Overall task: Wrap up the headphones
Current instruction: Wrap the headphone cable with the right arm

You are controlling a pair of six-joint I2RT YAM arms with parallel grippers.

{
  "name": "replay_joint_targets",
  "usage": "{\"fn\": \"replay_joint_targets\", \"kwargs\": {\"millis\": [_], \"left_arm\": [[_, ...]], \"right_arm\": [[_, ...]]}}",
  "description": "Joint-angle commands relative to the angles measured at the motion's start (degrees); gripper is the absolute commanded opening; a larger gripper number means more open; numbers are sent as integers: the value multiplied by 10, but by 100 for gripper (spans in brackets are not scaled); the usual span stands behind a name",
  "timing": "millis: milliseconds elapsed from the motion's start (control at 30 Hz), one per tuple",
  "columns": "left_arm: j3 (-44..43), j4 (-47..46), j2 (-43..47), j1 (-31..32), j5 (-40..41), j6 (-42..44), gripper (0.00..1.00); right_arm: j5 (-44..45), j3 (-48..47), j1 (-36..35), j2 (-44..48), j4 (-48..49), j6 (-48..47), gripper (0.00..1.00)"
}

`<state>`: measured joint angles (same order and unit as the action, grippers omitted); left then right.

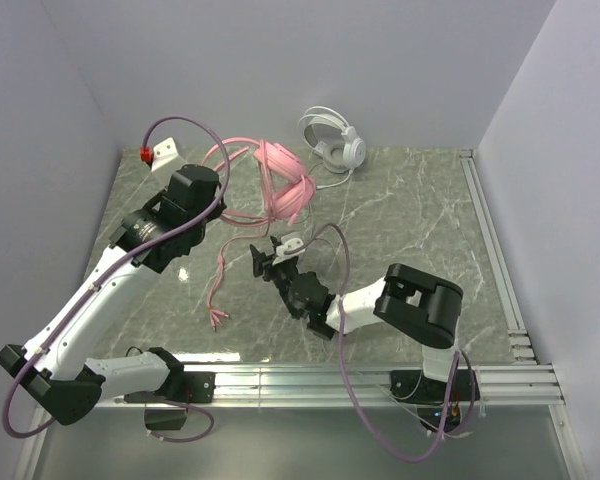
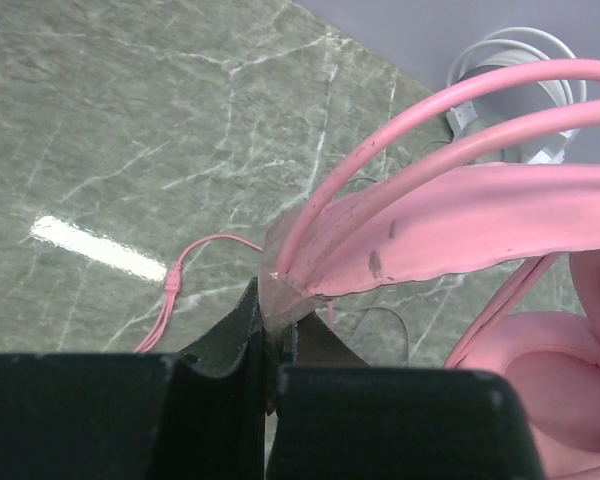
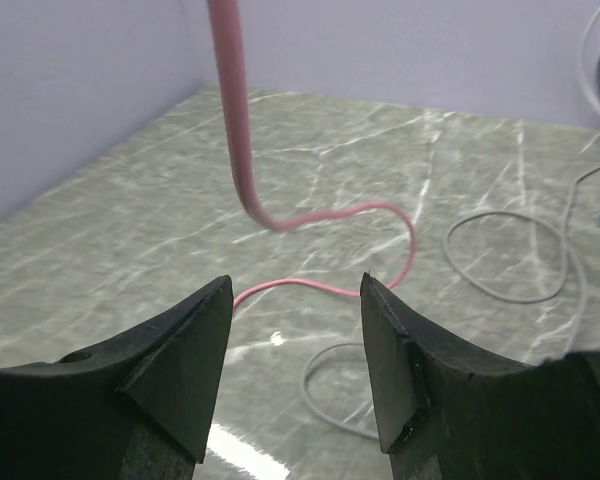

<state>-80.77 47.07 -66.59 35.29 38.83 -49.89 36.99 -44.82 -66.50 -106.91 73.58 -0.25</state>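
Top: pink headphones (image 1: 285,185) hang in the air near back centre of the table (image 1: 430,220), pink cable (image 1: 220,280) trailing forward. White headphones (image 1: 332,140) are at the back wall. Grip is hidden under the left arm (image 1: 192,195).
Left wrist: left gripper (image 2: 273,312) is pinched tight on the pink headband's end. White pair is cut off.
Right wrist: right gripper (image 3: 295,350) is spread wide and empty, pink cable hanging just ahead.

pink headphones (image 1: 285,185) aloft, white headphones (image 1: 332,140) upright by wall (image 1: 400,70)
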Motion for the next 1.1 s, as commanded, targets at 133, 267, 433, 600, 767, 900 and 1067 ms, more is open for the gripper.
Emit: {"fn": "replay_joint_targets", "kwargs": {"millis": [133, 267, 433, 600, 767, 900, 1067], "left_arm": [[-44, -43, 15, 0, -30, -35, 1], [-45, -44, 17, 0, -38, -35, 0], [-61, -30, 15, -1, -46, -28, 1], [-76, -21, 9, -1, -67, -27, 0], [-92, -15, 1, -1, -82, -28, 0], [-93, -14, -5, -1, -85, -31, 0], [-93, -16, -4, -1, -88, -33, 0]], "right_arm": [[33, -68, -3, -15, 136, -107, 61], [30, -106, 2, -28, 127, -137, 61], [32, -130, 13, -59, 181, -165, 61], [42, -148, 13, -78, 205, -195, 19], [51, -121, 7, -72, 221, -201, 8], [71, -113, -10, -68, 234, -234, 6], [89, -107, -30, -66, 259, -272, 11]]}}
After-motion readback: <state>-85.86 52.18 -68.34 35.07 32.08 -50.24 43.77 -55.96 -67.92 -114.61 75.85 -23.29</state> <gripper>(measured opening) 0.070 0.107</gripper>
